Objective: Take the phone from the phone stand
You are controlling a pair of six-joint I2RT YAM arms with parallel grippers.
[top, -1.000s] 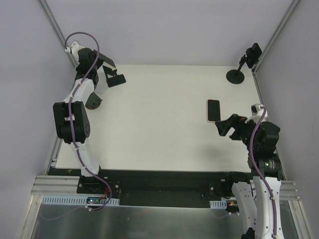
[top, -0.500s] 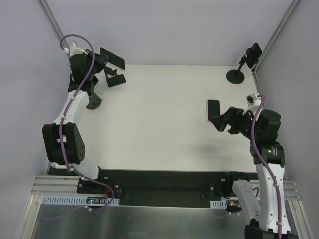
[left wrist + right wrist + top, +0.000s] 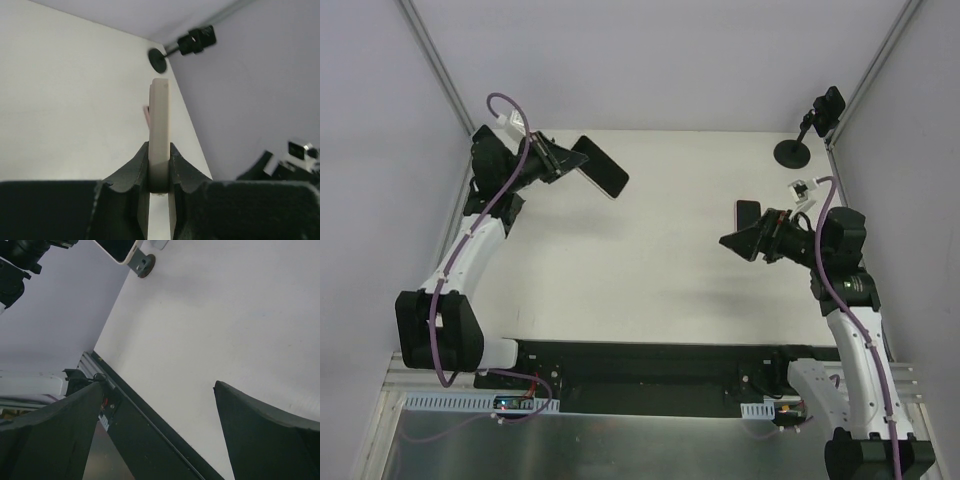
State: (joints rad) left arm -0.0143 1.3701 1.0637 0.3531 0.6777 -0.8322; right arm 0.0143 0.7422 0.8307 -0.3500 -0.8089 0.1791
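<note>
The phone (image 3: 601,166) has left the far-left corner. A second ago it sat low there with the left arm folded back over it. Now the arm has swung out, and the phone hangs tilted in the air, above the counter (image 3: 670,270) and right of where it started. The left wrist view shows it edge-on, with the left fingers (image 3: 127,175) closed tight on its lower end, one on each face.

The phone stand (image 3: 141,262) is hidden under the arm in the overhead view. It shows only in the right wrist view, as a small grey bracket on a round foot at the far left of the counter. The phone's pale rim appears just beside it there, and that angle alone cannot show whether they touch. Judged with the overhead view, the phone looks lifted free, so the removal itself seems done. What probably remains is setting the phone down safely.

The right arm has also reached left. Its right fingers (image 3: 55,430) are spread wide with nothing between them, hovering near a second phone (image 3: 747,209) that lies flat on the right side.
</note>
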